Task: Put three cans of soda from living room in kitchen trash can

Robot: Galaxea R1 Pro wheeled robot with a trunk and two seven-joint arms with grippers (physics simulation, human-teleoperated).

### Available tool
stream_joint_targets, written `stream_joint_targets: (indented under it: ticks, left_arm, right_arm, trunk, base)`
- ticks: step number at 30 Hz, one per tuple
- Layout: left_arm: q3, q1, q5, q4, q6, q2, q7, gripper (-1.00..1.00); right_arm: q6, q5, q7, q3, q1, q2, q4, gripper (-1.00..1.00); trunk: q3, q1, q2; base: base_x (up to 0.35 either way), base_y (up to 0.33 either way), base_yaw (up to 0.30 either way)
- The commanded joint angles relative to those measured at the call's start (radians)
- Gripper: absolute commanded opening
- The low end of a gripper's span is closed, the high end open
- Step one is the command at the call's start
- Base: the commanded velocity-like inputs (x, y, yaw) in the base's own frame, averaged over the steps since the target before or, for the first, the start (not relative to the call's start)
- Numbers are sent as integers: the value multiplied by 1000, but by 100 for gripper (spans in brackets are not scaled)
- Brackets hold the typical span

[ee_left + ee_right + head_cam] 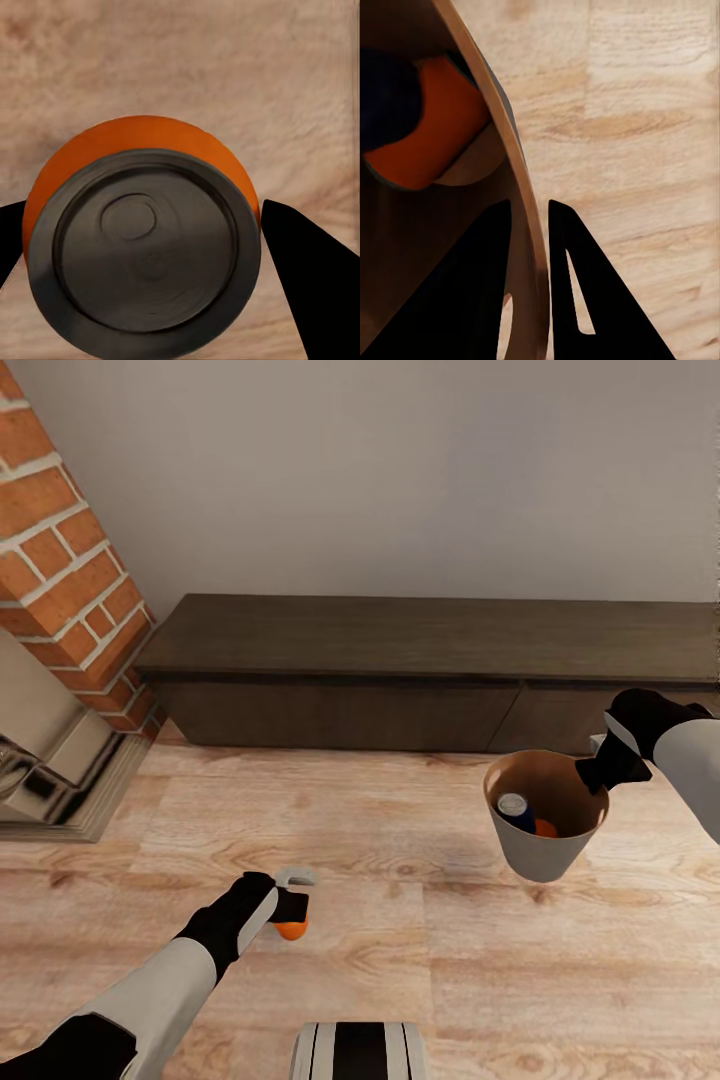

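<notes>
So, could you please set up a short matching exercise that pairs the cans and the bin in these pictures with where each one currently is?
Things:
1. orange can
2. dark blue can
3. trash can
4. second orange can

Places:
A. rim pinched between the right gripper's fingers, held above the wood floor
B. between the left gripper's fingers
C. inside the bin, silver top showing
D. inside the bin, beside the blue one

Pairs: 1-B, 2-C, 3-A, 4-D
</notes>
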Motion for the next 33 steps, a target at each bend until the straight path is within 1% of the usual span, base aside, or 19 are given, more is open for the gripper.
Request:
stream_joint_targets:
  ticks: [1, 10, 16, 20, 21, 23, 24, 25, 26, 27, 28, 29, 30, 31, 32, 33]
  left_arm:
    - [0, 0, -1, 0, 1, 0, -2, -100]
    - [0, 0, -4, 2, 6, 0, -8, -100]
    - [0, 0, -5, -1, 40, 3, -18, -100]
    - [-1, 0, -5, -1, 73, 8, -32, -100]
    - [-1, 0, -4, -1, 80, 10, -42, -100]
    - [-2, 0, -4, -1, 100, 13, -96, -100]
    - [-2, 0, -5, -2, 105, 13, -114, -100]
    - [-2, -1, -5, -3, 120, 14, -152, -100]
    - [-2, -8, -7, -19, 169, 25, -217, -100]
    - [-2, -20, -7, -57, 218, 46, -258, -100]
    - [-1, -31, -7, -115, 272, 75, -297, -100]
    - [-1, -36, -7, -151, 301, 91, -316, -100]
    - [-1, -43, -6, -231, 353, 125, -358, -100]
    - [-1, -53, -6, -313, 389, 165, -406, -100]
    - [-1, -85, -7, -403, 404, 223, -501, -100]
    - [-1, -101, -7, -422, 404, 241, -540, -100]
  right_arm:
    - [0, -2, 2, 2, 1, 0, 0, -100]
    - [0, -2, 2, 0, 5, 3, 0, -100]
    - [0, -2, 2, -1, 9, 9, 0, -100]
    - [0, -4, 3, -3, 27, 13, 0, -100]
    - [0, -4, 3, -4, 35, 15, -1, -100]
    - [0, -5, 3, -6, 63, 42, -1, -100]
    - [0, -5, 3, -6, 70, 49, -1, -100]
    - [0, -6, 3, -6, 83, 62, -1, -100]
    - [0, -8, 3, -7, 109, 83, -2, -100]
    - [0, -10, 3, -7, 126, 94, -3, -100]
    - [0, -11, 3, -8, 139, 102, -4, -100]
    - [0, -11, 3, -8, 145, 105, -4, -100]
    - [0, -12, 3, -8, 155, 109, -5, -100]
    - [0, -12, 3, -8, 163, 112, -7, -100]
    - [0, -12, 4, -8, 174, 114, -9, -100]
    - [0, -12, 4, -8, 177, 114, -10, -100]
  trunk:
    - [4, 0, 0]
    - [39, -4, 2]
    - [62, -7, 4]
    - [77, -9, 5]
    - [81, -9, 5]
    - [89, -10, 5]
    - [93, -11, 6]
    - [97, -11, 6]
    - [101, -12, 6]
    - [105, -12, 6]
    - [108, -13, 7]
    - [112, -13, 7]
    - [116, -13, 7]
    - [120, -14, 7]
    - [124, -14, 8]
    - [128, -15, 8]
  base:
    - [0, 0, 0]
    - [0, 0, 0]
    - [0, 0, 0]
    - [0, 0, 0]
    - [0, 0, 0]
    - [0, 0, 0]
    - [0, 0, 0]
    - [0, 0, 0]
    - [0, 0, 0]
    - [0, 0, 0]
    - [0, 0, 0]
    - [0, 0, 0]
    - [0, 0, 0]
    - [0, 0, 0]
    - [0, 0, 0]
    - [0, 0, 0]
